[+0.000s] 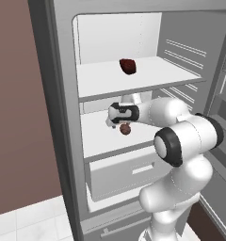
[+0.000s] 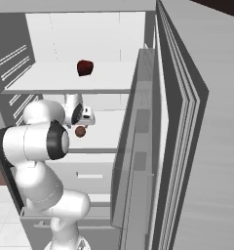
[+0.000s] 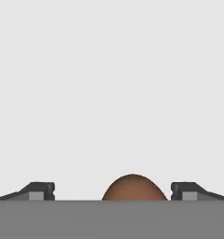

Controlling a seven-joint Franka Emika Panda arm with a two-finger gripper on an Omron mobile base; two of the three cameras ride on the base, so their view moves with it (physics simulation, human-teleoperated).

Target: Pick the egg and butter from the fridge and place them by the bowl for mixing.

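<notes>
The fridge [image 1: 58, 94] stands open with my arm reaching onto its middle shelf [image 1: 100, 141]. The egg [image 1: 125, 129], a small reddish-brown ball, lies there just under my hand, as the right base view also shows for the egg [image 2: 80, 131]. My gripper [image 1: 122, 123] is open over it. In the hand view the egg [image 3: 132, 186] sits between the two spread fingertips [image 3: 39, 191], and a gap shows on each side of it. The butter and the bowl are out of view.
A larger, lumpy dark red item [image 1: 128, 66] rests on the upper shelf [image 2: 65, 83]. Below the middle shelf is a white drawer [image 1: 129, 172]. The open door [image 2: 187, 122] with its ribbed racks stands close on the right.
</notes>
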